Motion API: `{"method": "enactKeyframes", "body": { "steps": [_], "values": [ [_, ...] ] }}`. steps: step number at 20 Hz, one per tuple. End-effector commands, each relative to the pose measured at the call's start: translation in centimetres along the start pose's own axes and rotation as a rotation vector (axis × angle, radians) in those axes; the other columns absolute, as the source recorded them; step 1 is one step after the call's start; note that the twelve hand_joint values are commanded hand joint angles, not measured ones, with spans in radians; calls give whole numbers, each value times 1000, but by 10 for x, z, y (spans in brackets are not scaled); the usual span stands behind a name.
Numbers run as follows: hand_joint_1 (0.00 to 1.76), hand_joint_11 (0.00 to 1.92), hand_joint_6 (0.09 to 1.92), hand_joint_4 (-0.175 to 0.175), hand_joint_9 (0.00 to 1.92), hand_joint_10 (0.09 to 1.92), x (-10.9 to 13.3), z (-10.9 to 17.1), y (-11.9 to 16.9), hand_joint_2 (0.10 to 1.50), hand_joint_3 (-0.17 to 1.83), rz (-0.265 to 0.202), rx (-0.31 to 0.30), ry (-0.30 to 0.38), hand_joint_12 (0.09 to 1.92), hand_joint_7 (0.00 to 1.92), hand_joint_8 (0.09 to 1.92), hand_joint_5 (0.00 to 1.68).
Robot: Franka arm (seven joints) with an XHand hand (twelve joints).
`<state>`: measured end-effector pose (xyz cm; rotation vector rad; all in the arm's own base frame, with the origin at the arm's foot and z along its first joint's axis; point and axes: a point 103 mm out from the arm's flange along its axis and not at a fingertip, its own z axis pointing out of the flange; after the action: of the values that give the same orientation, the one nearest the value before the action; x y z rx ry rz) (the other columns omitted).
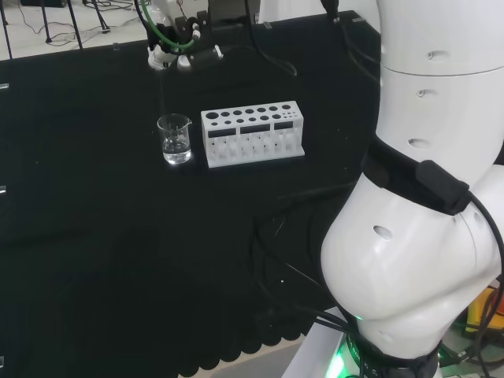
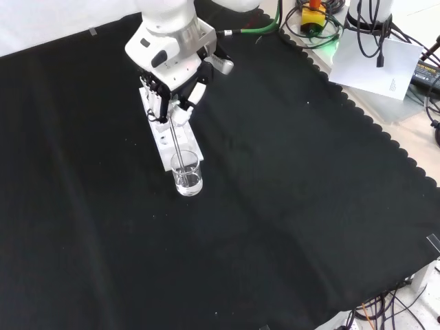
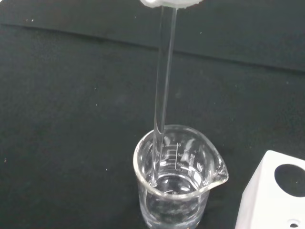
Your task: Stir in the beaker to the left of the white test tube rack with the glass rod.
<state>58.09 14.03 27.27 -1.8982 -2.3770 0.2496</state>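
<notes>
A small clear glass beaker [image 1: 175,139] [image 2: 187,173] [image 3: 176,179] with a little clear liquid stands on the black cloth, just left of the white test tube rack [image 1: 252,134] in the head view. My hand [image 1: 175,49] [image 2: 173,96] hovers above the beaker, its fingers curled round the top of a thin glass rod [image 3: 163,86] [image 2: 179,148]. The rod hangs nearly upright. Its lower end is inside the beaker, close to the wall and about at the liquid's surface, as the wrist view shows.
The rack's corner [image 3: 274,195] lies right beside the beaker. In the front view the rack [image 2: 165,141] sits partly under my hand. Cables and a white sheet [image 2: 375,58] lie beyond the cloth's scalloped edge. The arm's big white links [image 1: 425,197] stand at the head view's right.
</notes>
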Motion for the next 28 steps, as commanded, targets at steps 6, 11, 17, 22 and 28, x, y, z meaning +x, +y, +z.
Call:
{"method": "enactKeyframes", "body": {
  "steps": [6, 11, 17, 22, 28],
  "values": [
    [1314, 1616, 169, -175, 1572, 879, -13, 3, -23, 1063, -84, 34, 15, -28, 642, 1194, 974, 1286],
    [1314, 1617, 167, -175, 1573, 878, -18, -1, -17, 1063, -84, 46, 13, -42, 641, 1194, 973, 1287],
    [1315, 1619, 165, -175, 1574, 877, -22, -2, 5, 1063, -84, 48, 9, -38, 641, 1195, 971, 1288],
    [1315, 1620, 163, -175, 1575, 877, -17, 4, 3, 1063, -84, 40, 18, -30, 641, 1196, 970, 1289],
    [1315, 1620, 161, -175, 1576, 876, -9, 0, -18, 1062, -84, 28, 8, -31, 640, 1197, 968, 1290]
  ]
}}
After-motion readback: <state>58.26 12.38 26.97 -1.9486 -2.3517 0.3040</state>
